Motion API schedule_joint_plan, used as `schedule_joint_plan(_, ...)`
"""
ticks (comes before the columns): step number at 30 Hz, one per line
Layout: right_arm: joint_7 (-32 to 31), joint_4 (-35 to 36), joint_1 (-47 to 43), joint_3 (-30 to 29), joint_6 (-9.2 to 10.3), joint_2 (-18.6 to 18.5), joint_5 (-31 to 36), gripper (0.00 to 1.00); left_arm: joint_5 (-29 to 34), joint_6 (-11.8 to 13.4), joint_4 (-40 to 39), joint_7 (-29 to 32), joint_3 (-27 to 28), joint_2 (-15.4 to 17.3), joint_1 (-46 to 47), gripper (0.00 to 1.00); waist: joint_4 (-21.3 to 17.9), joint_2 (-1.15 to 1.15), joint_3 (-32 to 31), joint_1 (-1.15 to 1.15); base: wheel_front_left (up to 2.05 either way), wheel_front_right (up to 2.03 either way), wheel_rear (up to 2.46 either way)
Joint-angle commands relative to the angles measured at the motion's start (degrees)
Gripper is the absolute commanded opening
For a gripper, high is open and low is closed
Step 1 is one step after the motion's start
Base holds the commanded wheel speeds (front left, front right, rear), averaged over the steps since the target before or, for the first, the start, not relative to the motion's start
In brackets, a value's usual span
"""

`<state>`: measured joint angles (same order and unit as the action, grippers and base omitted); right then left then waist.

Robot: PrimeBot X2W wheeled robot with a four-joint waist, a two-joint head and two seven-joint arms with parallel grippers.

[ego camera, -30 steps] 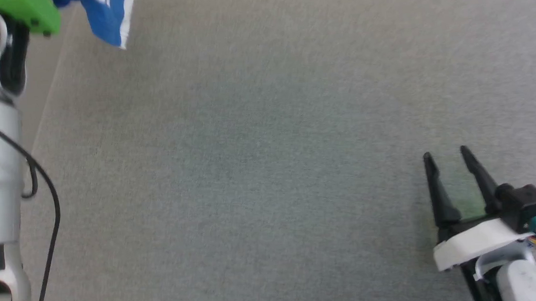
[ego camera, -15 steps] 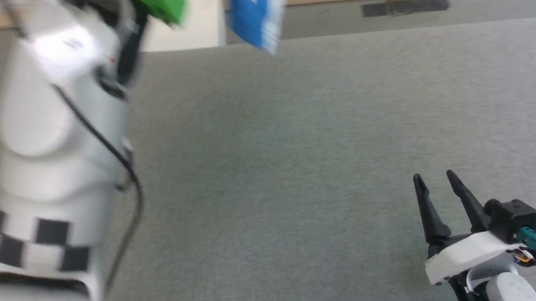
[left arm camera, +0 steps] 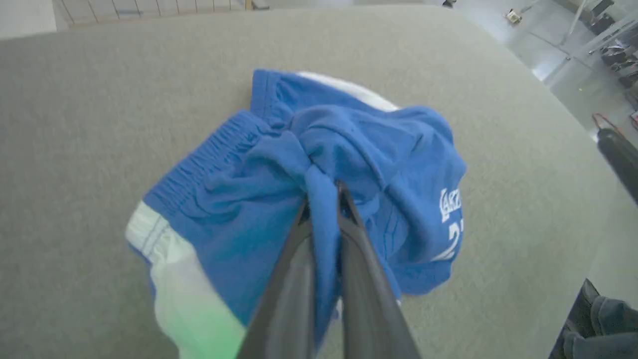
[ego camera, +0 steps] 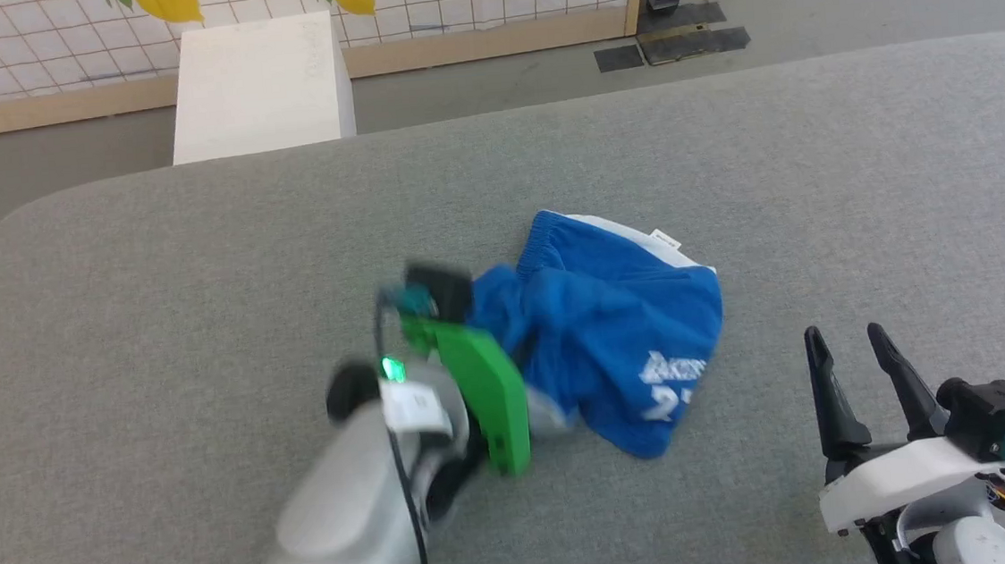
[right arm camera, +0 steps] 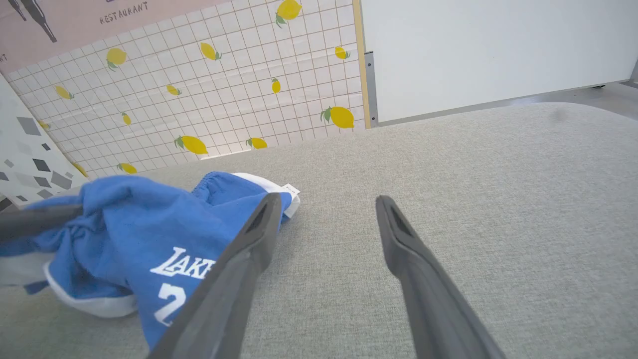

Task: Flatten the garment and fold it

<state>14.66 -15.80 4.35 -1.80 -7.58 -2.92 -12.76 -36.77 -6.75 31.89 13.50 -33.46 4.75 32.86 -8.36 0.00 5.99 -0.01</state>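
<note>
The bunched shorts (ego camera: 614, 327) lie just left and slightly far of the right gripper (ego camera: 846, 340), fingers apart and empty, while the left gripper (left arm camera: 323, 194) clamps their middle fold.

Blue shorts (ego camera: 596, 328) carry a white stripe (left arm camera: 164, 269), perhaps green-tinted.

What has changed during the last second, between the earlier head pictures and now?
The head camera has swung, so the whole view shifted. The blue shorts, which dangled in the air at the top of the view, now lie bunched on the grey surface. The left tool is shut on a fold of them. The right tool stayed open at the lower right, apart from the shorts.
</note>
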Motion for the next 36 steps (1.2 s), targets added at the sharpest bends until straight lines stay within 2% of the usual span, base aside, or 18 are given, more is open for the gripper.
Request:
schedule_joint_plan(1,0.3,0.2,-0.8,-0.2,0.09,0.0,-0.4,1.00,-0.1,0.4,1.7,1.5,-1.1,-0.2,-2.1,0.00,0.3,0.00,-0.1,0.01,0.00,0.00,0.00)
schedule_joint_plan(5,0.3,0.1,-1.1,-0.5,0.09,0.0,-0.5,1.00,-1.3,0.7,5.7,7.6,-3.7,-0.6,-5.1,0.00,1.1,0.00,-0.7,0.01,0.00,0.00,0.00)
schedule_joint_plan(6,0.3,0.1,-1.1,-0.5,0.09,0.0,-0.5,1.00,-2.3,0.6,5.9,8.4,-3.5,-0.8,-5.4,0.37,1.3,0.00,-0.9,0.01,0.00,0.00,0.00)
schedule_joint_plan(7,0.3,0.1,-1.2,-0.5,0.09,0.0,-0.6,1.00,-3.5,0.5,5.8,9.2,-3.3,-0.9,-5.6,1.00,1.6,0.00,-1.1,0.01,0.00,0.00,0.00)
schedule_joint_plan(10,0.3,0.1,-1.4,-0.8,0.09,0.0,-0.5,1.00,-6.7,0.5,3.6,9.3,-1.1,-1.2,-5.1,1.00,2.5,0.00,-1.8,0.01,0.00,0.00,0.00)
schedule_joint_plan(15,0.3,0.0,-2.0,-0.9,0.09,0.0,-0.3,1.00,-13.9,1.6,-3.6,7.0,6.5,-1.2,-4.3,1.00,3.6,0.00,-3.3,0.01,0.00,0.00,0.00)
schedule_joint_plan(20,0.3,0.0,-2.5,-0.2,0.09,0.0,-0.1,1.00,-16.4,4.1,-11.9,-1.2,15.1,1.2,-5.5,1.00,4.3,0.00,-4.7,0.01,0.00,0.00,0.00)
schedule_joint_plan(25,0.3,0.0,-2.7,0.6,0.09,0.0,0.0,1.00,-11.9,8.2,-16.9,-12.6,21.0,5.3,-10.3,1.00,5.2,0.00,-5.2,0.01,0.00,0.00,0.00)
schedule_joint_plan(30,-0.4,-1.3,-2.7,1.8,0.09,0.0,0.6,1.00,-2.9,12.7,-20.1,-23.9,23.1,9.9,-16.6,1.00,5.7,0.00,-5.7,0.01,0.00,0.00,0.00)
schedule_joint_plan(32,-1.8,-1.8,-2.6,2.0,0.09,0.0,0.9,1.00,0.8,14.2,-20.9,-26.3,23.0,11.4,-19.7,1.00,6.0,0.00,-5.9,0.01,0.00,0.00,0.00)
schedule_joint_plan(36,-6.0,-1.9,-2.4,2.7,0.09,0.0,1.2,1.00,6.6,15.7,-24.8,-28.3,23.8,12.0,-25.5,1.00,6.5,0.00,-5.5,0.01,0.00,0.00,0.00)
